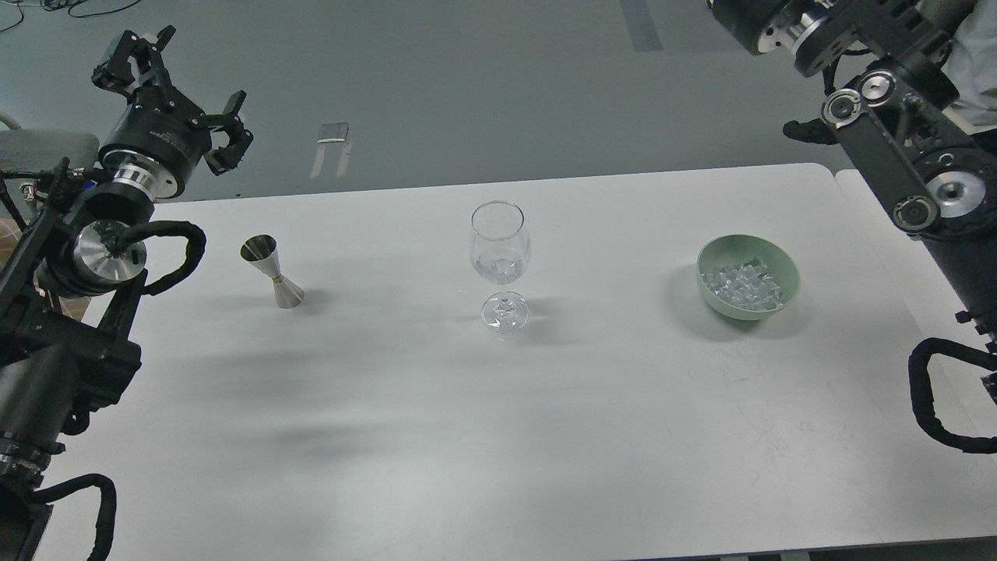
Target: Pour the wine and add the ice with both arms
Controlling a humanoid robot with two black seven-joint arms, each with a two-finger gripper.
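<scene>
Hovering beyond the white table's (467, 436) far left edge, the left gripper (175, 93) spreads its black claws wide, empty. A steel hourglass jigger (273, 271) stands upright, then a clear stemmed glass (500, 261), then glinting ice (741, 282) heaped in a smooth green bowl (783, 292). The right arm (896, 125) ends out of frame.

Both arms are built of black housings, the left arm (70, 312) and right arm (919, 148) alike. Round silver joint caps are fitted, and black corrugated cables are looped alongside.
</scene>
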